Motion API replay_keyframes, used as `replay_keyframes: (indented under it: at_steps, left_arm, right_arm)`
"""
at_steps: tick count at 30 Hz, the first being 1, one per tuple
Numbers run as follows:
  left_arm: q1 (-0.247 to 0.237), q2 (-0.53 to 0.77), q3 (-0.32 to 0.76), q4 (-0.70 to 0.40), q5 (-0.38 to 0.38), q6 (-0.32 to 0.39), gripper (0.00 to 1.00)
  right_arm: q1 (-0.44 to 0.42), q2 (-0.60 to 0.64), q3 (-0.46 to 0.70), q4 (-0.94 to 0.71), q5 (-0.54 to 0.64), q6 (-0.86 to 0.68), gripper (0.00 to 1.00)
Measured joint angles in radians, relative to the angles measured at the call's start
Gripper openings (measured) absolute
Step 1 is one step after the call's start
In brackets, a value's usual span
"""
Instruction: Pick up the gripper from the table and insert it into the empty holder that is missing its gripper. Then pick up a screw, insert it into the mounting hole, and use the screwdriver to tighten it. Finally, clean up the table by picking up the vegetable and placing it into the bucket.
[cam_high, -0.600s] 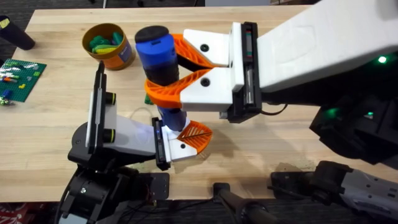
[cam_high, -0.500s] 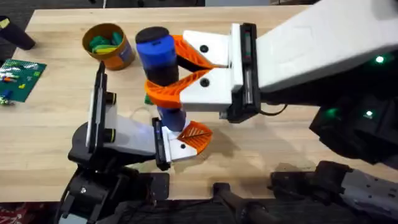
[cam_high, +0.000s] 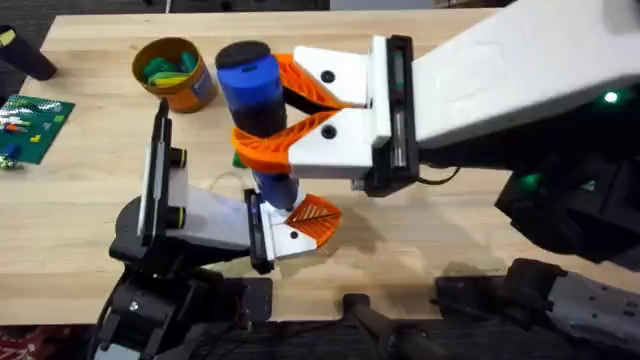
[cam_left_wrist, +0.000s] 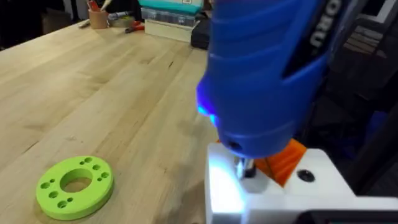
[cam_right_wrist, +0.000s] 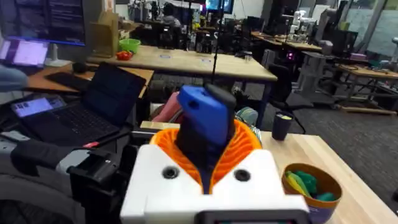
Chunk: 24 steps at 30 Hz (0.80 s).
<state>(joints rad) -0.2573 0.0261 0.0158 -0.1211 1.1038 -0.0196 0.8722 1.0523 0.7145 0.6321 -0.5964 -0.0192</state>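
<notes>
Clamping the thick blue cylindrical screwdriver (cam_high: 256, 110) upright in my right gripper (cam_high: 285, 110), I keep its tip over the white plastic holder (cam_high: 285, 238), whose small orange ribbed gripper (cam_high: 314, 217) sits seated, so the bit meets the screw.

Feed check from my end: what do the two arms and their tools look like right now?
The right arm's tool has white blocks with black screw holes, tipped by big ribbed orange wedge jaws, on a broad white forearm with a black collar; green lights glow on the dark base. The left arm's tool is a white-and-black mount with yellow-ringed joints and one small orange ribbed finger.
</notes>
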Motion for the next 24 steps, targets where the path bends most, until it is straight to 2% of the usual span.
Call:
replay_keyframes:
  at_steps: [24]
  left_arm:
    - [0.000, 0.000, 0.000, 0.000, 0.000, 0.000, 0.007]
  right_arm:
    - [0.000, 0.000, -0.005, 0.029, -0.011, 0.072, 0.046]
